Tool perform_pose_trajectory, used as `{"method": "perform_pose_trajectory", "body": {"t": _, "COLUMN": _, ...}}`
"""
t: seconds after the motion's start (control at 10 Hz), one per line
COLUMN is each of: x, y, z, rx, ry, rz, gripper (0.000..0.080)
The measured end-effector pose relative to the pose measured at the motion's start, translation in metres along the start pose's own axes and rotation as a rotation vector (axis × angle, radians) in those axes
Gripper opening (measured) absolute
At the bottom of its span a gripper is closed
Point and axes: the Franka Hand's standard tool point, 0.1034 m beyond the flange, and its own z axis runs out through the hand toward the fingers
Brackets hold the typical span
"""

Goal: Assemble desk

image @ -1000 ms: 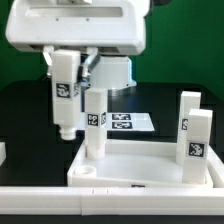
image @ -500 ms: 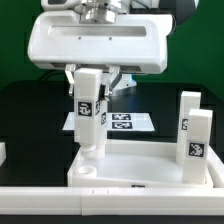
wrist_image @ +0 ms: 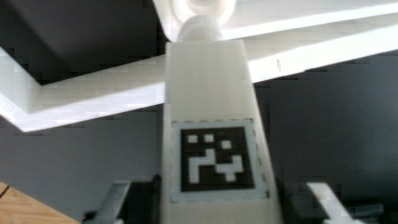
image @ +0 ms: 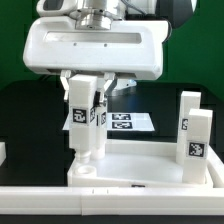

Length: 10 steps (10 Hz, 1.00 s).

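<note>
Gripper [image: 86, 100] clamped on a leg [image: 82, 125], now swung in over the slab [image: 140, 165] and lined up at its near corner on the exterior view's left. Two legs [image: 192, 130] already upright opposite. Seating and screwing in probably next.

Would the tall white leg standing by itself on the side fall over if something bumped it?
Probably not. The standing leg is tall and narrow but set in the slab's corner hole, so a sideways bump near its top would likely not tip it. Its flat blocky sides suggest it wouldn't roll either. It looks like stiff plastic, so it likely wouldn't bend. How firmly it is fixed into the desk slab can't be told.
</note>
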Motion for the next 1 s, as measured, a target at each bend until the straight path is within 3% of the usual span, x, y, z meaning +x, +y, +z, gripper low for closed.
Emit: {"method": "perform_pose_trajectory", "body": {"t": 1.0, "x": -0.011, "y": -0.004, "z": 0.011, "rx": -0.006, "ry": -0.010, "rz": -0.016, "gripper": 0.0285}}
